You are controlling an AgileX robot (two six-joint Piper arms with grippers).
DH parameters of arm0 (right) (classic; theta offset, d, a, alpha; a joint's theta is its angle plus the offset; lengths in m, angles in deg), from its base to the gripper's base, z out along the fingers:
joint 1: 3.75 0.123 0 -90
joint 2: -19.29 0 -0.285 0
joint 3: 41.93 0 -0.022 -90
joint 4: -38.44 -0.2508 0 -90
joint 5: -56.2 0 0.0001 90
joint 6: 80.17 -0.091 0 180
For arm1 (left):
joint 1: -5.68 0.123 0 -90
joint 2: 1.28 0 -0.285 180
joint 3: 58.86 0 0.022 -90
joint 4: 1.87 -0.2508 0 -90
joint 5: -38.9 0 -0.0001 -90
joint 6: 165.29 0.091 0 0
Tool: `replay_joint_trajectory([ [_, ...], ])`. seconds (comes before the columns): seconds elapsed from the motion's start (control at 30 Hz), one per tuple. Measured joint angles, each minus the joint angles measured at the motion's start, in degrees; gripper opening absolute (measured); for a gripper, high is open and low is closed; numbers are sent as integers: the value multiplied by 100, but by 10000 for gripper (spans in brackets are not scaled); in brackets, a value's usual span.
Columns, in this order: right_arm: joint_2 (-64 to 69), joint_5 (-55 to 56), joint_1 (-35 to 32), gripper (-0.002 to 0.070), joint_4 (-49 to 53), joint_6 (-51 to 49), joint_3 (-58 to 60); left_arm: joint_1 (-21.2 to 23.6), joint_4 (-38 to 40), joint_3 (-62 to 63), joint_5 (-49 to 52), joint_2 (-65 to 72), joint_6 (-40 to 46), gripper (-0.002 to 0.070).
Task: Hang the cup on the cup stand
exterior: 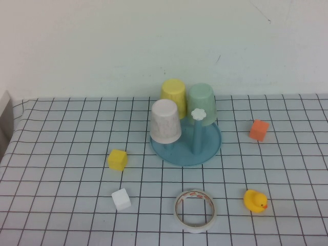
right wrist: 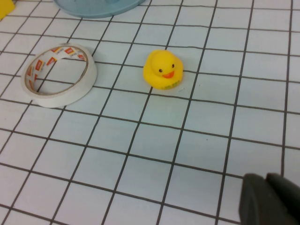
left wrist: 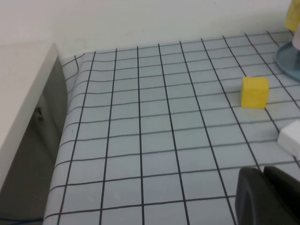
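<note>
The pale pink cup [exterior: 165, 121] hangs upside down on a peg at the front left of the blue cup stand [exterior: 207, 151]. A yellow cup [exterior: 173, 93] and a mint-green cup [exterior: 201, 102] hang upside down on its back pegs. One front peg with a white flower knob [exterior: 198, 114] is bare. Neither arm shows in the high view. My left gripper [left wrist: 264, 172] is shut and empty, low over the table's left part. My right gripper [right wrist: 266, 179] is shut and empty, low over the table's front right. An edge of the stand shows in both wrist views [left wrist: 287, 63] [right wrist: 93, 8].
A yellow cube [exterior: 117, 159] [left wrist: 254, 92] and a white cube [exterior: 121, 199] [left wrist: 291, 137] lie left of the stand. A white tape ring [exterior: 195, 210] [right wrist: 58, 74] and a yellow rubber duck [exterior: 254, 200] [right wrist: 162, 70] lie in front. An orange cube [exterior: 259, 129] lies at the right. A raised, white-topped block borders the table's left edge [left wrist: 65, 140].
</note>
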Motion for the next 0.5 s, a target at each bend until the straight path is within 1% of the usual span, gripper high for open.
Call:
replay_joint_trajectory([
  [0.17,0,0,0,12,0,0,0,0,119,11,104,0,301,-1],
  [0.5,0,0,0,12,0,0,0,0,194,11,113,0,376,-1],
])
